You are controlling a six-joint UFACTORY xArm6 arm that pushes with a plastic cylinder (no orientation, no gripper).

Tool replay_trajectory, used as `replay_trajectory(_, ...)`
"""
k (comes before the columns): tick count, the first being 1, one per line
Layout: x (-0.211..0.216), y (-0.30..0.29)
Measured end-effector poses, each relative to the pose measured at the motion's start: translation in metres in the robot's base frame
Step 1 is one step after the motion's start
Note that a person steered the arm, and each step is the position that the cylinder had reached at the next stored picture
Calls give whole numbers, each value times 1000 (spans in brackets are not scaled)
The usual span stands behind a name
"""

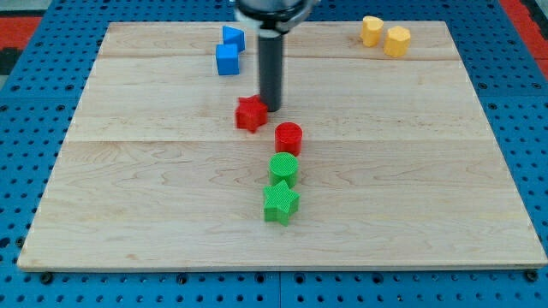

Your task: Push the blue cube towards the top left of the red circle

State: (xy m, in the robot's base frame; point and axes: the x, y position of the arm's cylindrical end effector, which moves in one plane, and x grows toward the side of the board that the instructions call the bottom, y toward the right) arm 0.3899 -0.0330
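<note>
A blue cube (227, 59) lies near the view's top, left of centre, with a second blue block (233, 38) just above it. The red circle (288, 137) lies near the board's middle. A red star (251, 113) lies up and left of the circle. My tip (271, 108) stands at the red star's right edge, touching or nearly touching it, above the red circle and well below and right of the blue cube.
A green circle (283, 167) and a green star (281, 202) lie in a line below the red circle. Two yellow blocks (372, 31) (396, 41) lie at the view's top right. The wooden board (128, 188) is ringed by a blue pegboard.
</note>
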Motion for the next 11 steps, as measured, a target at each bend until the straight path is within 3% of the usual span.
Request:
replay_trajectory(1, 16, -93)
replay_trajectory(2, -2, -114)
replay_trajectory(3, -72, -123)
replay_trajectory(4, -122, -84)
replay_trajectory(5, -137, -73)
replay_trajectory(6, -128, -40)
replay_trajectory(7, -74, -23)
replay_trajectory(9, -35, -23)
replay_trajectory(10, -29, -28)
replay_trajectory(11, -48, 8)
